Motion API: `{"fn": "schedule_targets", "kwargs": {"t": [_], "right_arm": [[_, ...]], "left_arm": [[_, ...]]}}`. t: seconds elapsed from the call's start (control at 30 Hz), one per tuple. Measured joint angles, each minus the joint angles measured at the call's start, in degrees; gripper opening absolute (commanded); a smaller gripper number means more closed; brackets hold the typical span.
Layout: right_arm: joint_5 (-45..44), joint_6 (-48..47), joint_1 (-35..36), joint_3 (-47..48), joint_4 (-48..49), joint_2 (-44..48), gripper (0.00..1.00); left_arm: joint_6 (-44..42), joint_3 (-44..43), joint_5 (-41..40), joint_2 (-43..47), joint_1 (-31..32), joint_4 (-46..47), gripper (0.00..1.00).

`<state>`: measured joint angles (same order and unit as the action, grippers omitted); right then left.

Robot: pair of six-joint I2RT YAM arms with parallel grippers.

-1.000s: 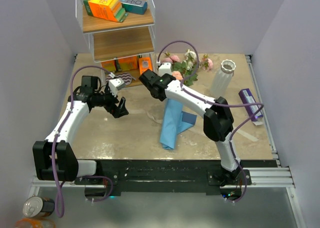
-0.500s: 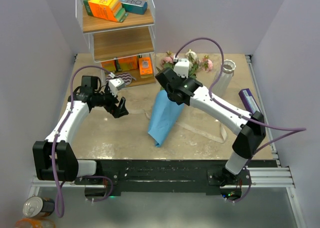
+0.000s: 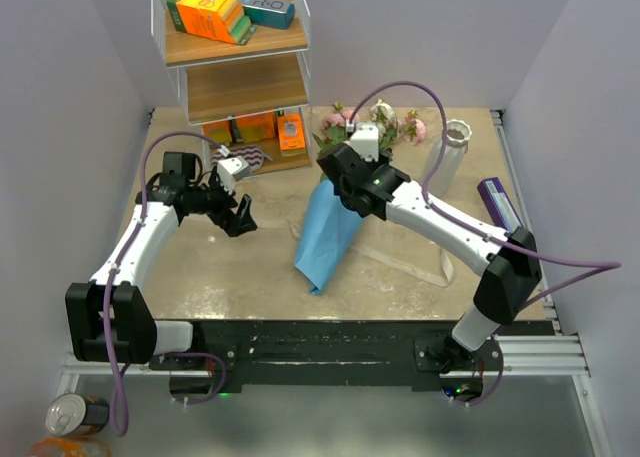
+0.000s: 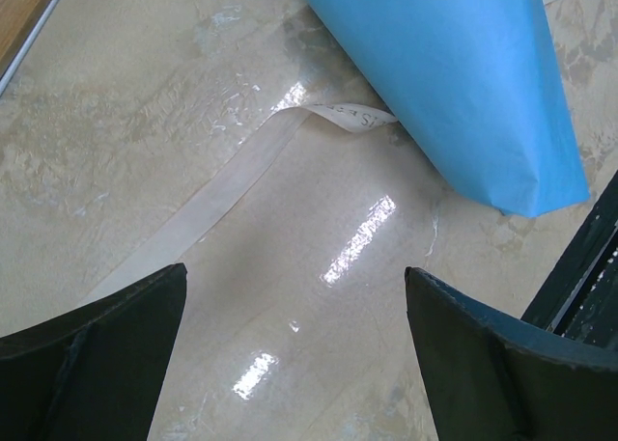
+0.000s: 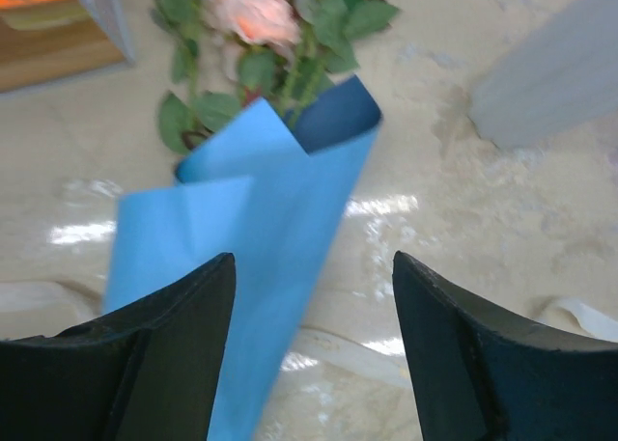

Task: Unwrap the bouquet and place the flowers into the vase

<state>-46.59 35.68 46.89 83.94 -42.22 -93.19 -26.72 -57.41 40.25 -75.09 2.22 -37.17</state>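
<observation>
Parting over the last 1 s, the right gripper (image 3: 338, 177) now stands spread with nothing between its fingers, having let go of the blue paper (image 3: 325, 232), a loose cone just beneath it, so the wrap seems only half off. Off to the side the left gripper (image 3: 240, 217) hangs spread and empty, well apart; the flowers (image 3: 375, 127) have their stems in the cone's far mouth, with the vase (image 3: 452, 145) upright beyond to the right

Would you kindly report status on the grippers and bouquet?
Left gripper open, empty. Right gripper open over blue paper cone, rose stems inside. Beige ribbon loose. White ribbed vase upright.

Left fingers (image 4: 87, 364), right fingers (image 5: 126, 354) apart.
</observation>
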Motion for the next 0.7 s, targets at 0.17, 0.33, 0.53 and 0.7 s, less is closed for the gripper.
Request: {"fn": "schedule_targets", "kwargs": {"t": [0.17, 0.33, 0.53, 0.7], "right_arm": [[5.64, -8.96, -0.76, 7.41, 7.61, -5.29, 0.71], [15.89, -15.76, -4.09, 8.46, 12.35, -7.91, 0.71], [26.73, -19.76, -10.49, 8.44, 13.38, -9.66, 0.71], [33.46, -22.71, -11.96, 8.48, 13.49, -11.52, 0.68]], "left_arm": [[-0.02, 0.0, -0.02, 0.04, 0.0, -0.24, 0.99], [-0.02, 0.0, -0.04, 0.39, 0.0, -0.28, 0.99], [-0.04, 0.0, -0.04, 0.57, 0.0, -0.35, 0.99], [-0.09, -0.11, -0.04, 0.57, 0.0, -1.22, 0.99]]}}
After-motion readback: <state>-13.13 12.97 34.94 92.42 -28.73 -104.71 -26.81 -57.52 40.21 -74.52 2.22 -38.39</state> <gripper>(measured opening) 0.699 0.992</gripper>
